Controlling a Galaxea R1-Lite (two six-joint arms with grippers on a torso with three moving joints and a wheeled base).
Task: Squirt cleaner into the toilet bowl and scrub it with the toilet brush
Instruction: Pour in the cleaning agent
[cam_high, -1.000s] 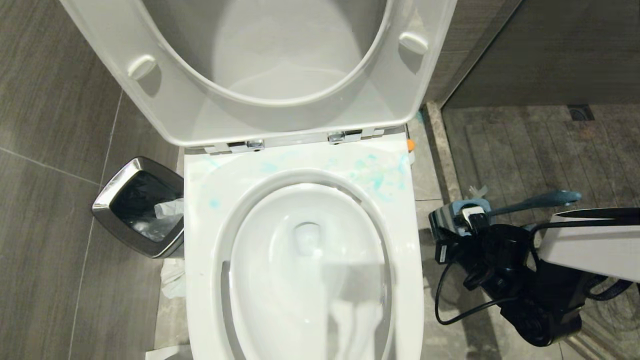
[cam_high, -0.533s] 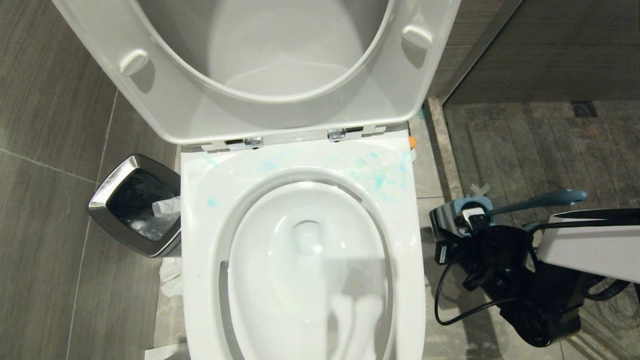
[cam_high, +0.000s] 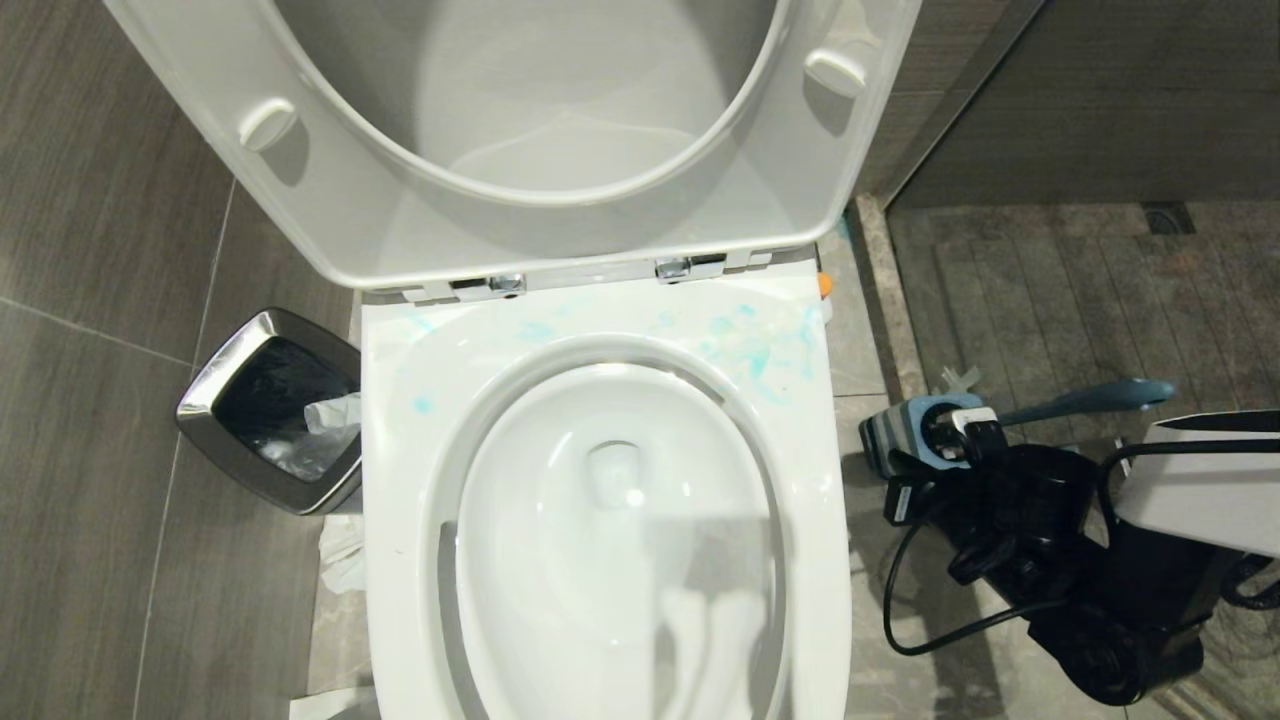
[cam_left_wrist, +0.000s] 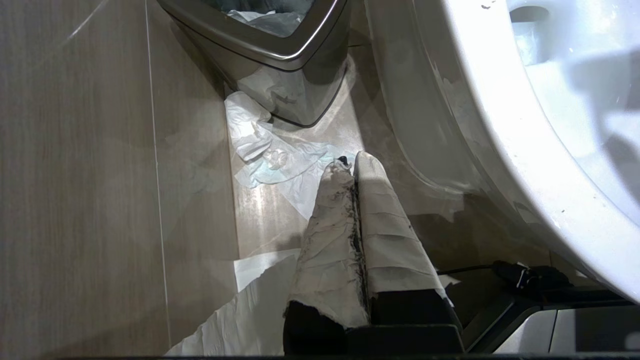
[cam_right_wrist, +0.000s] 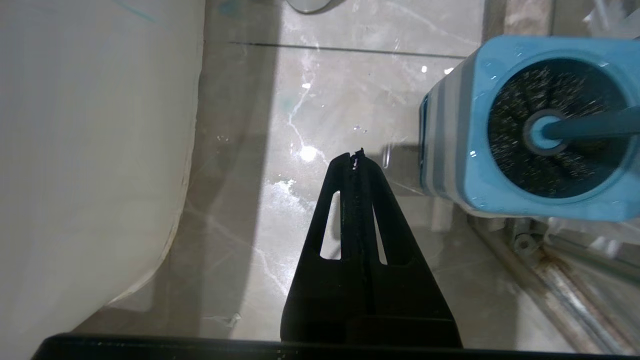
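Note:
The toilet bowl (cam_high: 600, 330) stands in the middle with its seat and lid raised, and blue-teal smears mark the back of its rim. Only the orange cap of the cleaner (cam_high: 821, 287) shows, past the bowl's back right corner. The toilet brush (cam_high: 1085, 398) stands in its blue holder (cam_high: 895, 432) on the floor to the right; its black bristle head (cam_right_wrist: 550, 135) sits inside the holder (cam_right_wrist: 460, 150). My right gripper (cam_right_wrist: 355, 157) is shut and empty, over the floor between the toilet's side (cam_right_wrist: 90, 150) and the holder. My left gripper (cam_left_wrist: 352, 162) is shut, parked low to the left of the toilet.
A steel-rimmed waste bin (cam_high: 265, 410) stands left of the toilet, with crumpled tissue (cam_left_wrist: 265, 155) on the floor beside it. A stone curb (cam_high: 880, 300) and a metal floor rail (cam_right_wrist: 565, 270) border the shower area on the right. My right arm (cam_high: 1190, 490) reaches in from the right.
My right arm has shifted a little to the right, along the brush holder. The view itself shifted slightly early on. The brush stays in its holder.

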